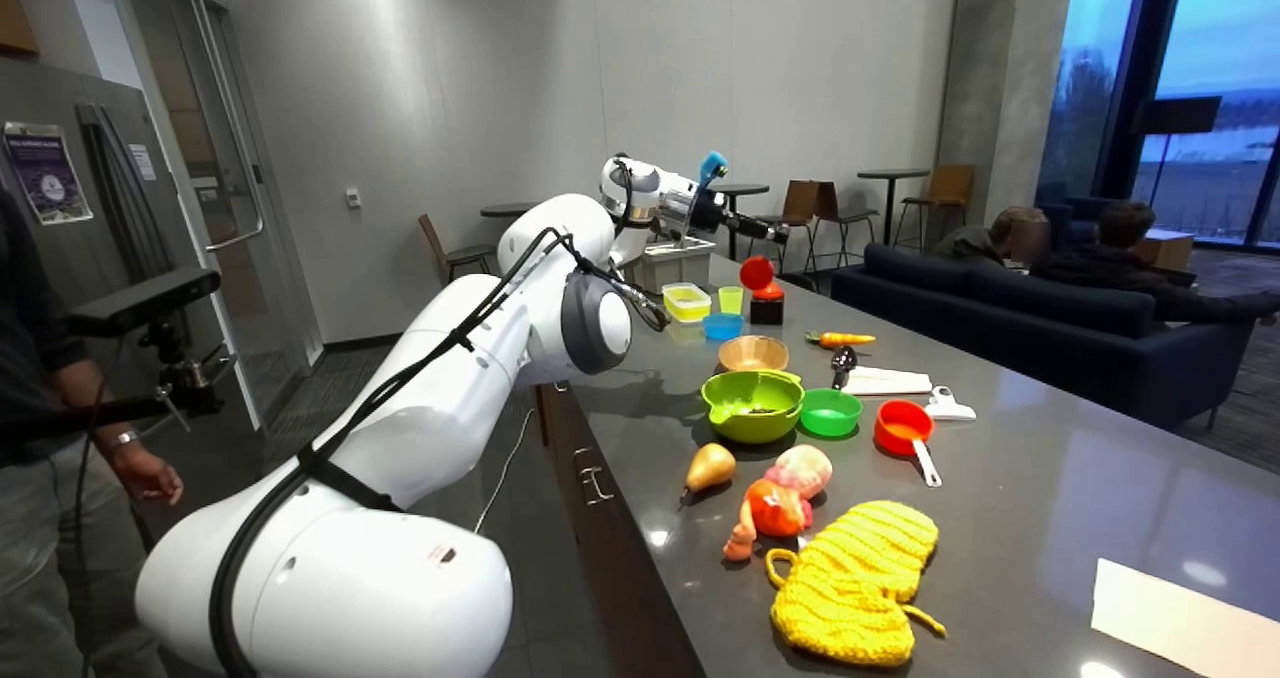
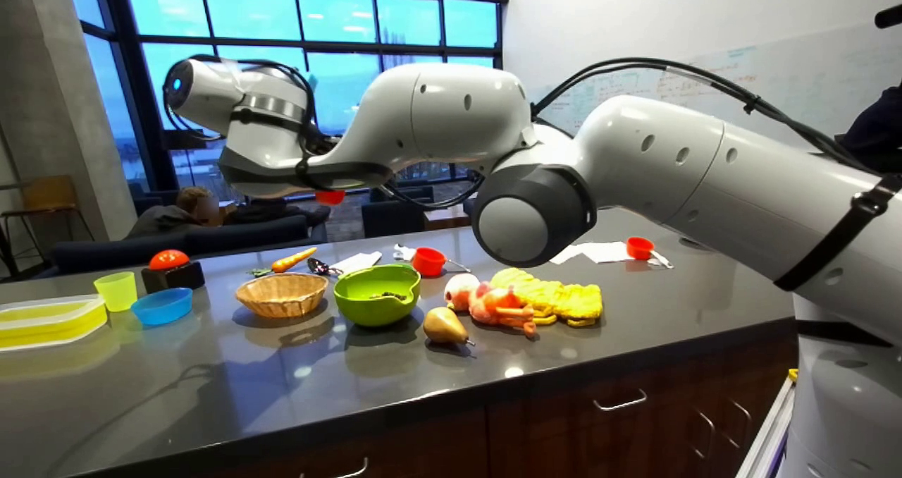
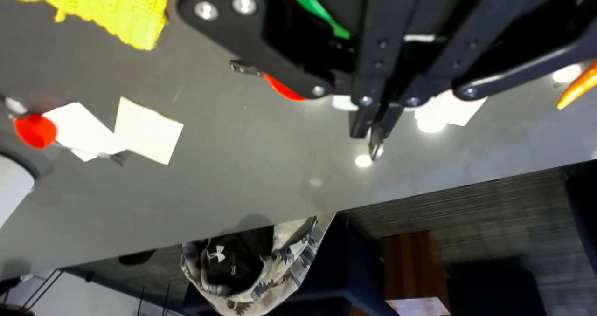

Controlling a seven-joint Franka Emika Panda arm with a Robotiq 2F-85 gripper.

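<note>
The gripper [image 3: 373, 128] hangs in the air above the gray counter [image 1: 1020, 538], at the end of the white arm [image 2: 451, 111]. Its fingers [image 3: 360, 126] are pressed nearly together, pinching a slim shiny handle [image 3: 376, 146] whose end pokes out between the tips in the wrist view. That handle seems to belong to the red cup [image 1: 757, 272] that shows in the air below the far end of the arm in both exterior views, though the join between them is hidden. In an exterior view the red cup appears right above a red button [image 1: 768, 292] on a black box [image 1: 767, 311]. Near the box stand a lime tumbler [image 2: 116, 291], a blue bowl [image 2: 162, 314] and a yellow and white tub [image 2: 42, 333]. Farther along the counter are a wicker basket [image 2: 282, 298], a carrot [image 2: 294, 260] and a large green bowl [image 2: 377, 312] with dark bits inside. Just beside that bowl sits a small green bowl [image 1: 830, 428], and a second red cup [image 1: 903, 426] rests near a white clip [image 1: 948, 408]. A pear [image 1: 710, 466] lies near a pink and orange toy [image 1: 778, 508], which is beside a yellow knitted cloth [image 1: 860, 583]. A third red cup [image 2: 639, 248] rests by some white paper [image 2: 599, 253]. Beyond the counter, two people [image 1: 1120, 233] sit by a dark blue sofa [image 1: 1000, 308].
</note>
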